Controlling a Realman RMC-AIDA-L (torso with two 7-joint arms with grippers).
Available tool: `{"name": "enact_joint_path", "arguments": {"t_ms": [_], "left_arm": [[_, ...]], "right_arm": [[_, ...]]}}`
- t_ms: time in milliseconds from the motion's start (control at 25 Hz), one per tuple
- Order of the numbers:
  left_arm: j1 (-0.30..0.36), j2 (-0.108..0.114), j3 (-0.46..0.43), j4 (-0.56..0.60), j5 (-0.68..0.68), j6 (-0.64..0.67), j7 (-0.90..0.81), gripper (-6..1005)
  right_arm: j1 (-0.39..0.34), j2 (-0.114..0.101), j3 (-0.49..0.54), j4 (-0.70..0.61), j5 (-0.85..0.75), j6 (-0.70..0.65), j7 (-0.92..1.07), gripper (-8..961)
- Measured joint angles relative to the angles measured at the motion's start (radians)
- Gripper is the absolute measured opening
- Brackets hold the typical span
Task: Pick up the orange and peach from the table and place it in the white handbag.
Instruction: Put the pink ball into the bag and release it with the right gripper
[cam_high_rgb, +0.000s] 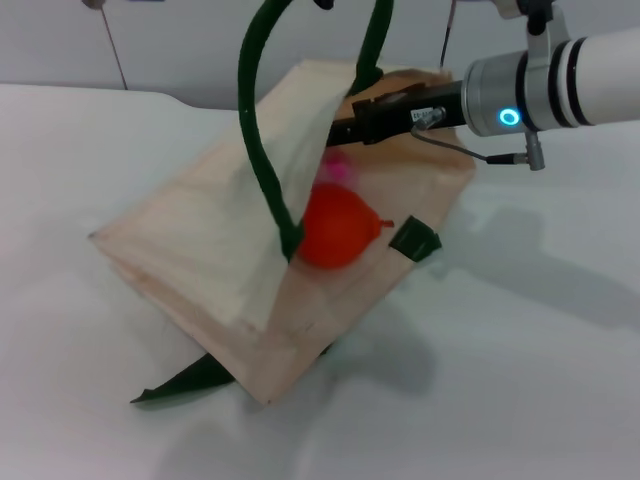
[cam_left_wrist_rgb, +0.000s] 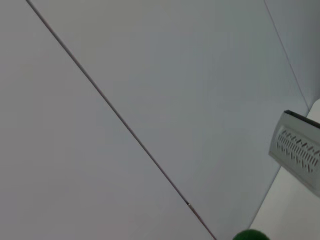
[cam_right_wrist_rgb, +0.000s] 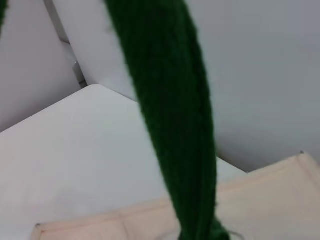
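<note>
Two fruits sit at the bag's mouth. The bag (cam_high_rgb: 210, 270) lies flat on the table (cam_high_rgb: 540, 380), mouth facing right and far, with a green handle (cam_high_rgb: 262, 150) pulled up out of the top of the head view, lifting the upper flap. The orange (cam_high_rgb: 338, 228) sits on the lower panel just under that flap's edge, stem tip pointing right. The peach (cam_high_rgb: 338, 170) is only a pink sliver just beyond the orange, on its far side, mostly hidden by the flap.

The right gripper (cam_high_rgb: 350, 128) reaches in from the right, angled downward, its long axis running right-to-left, tip at the mouth's far edge. The peach lies just near-side of and below that tip; whether they touch I can't tell. Its jaws are open and still opening, so it isn't clenched or grasping. The right wrist view shows only the handle close up and the bag's rim.

The left gripper isn't visible; its wrist view shows wall and a green tip of handle, so that arm probably holds the handle up, out of sight.

My read: both fruits are in or nearly in, the peach deeper. The right arm is the only one near them, and any nudge goes leftward into the bag.
</note>
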Motion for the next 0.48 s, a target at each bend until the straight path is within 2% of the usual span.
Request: {"name": "enact_joint_path", "arguments": {"t_ms": [120, 480], "left_arm": [[0.002, 0.0, -0.002, 0.0, 0.004, 0.001, 0.0, 243], [0.015, 0.001, -0.014, -0.003, 0.006, 0.011, -0.004, 252]], "right_arm": [[-0.001, 0.0, 0.0, 0.004, 0.0, -0.005, 0.001, 778], [-0.004, -0.006, -0.001, 0.014, -0.038, 0.008, 0.042, 780]]}}
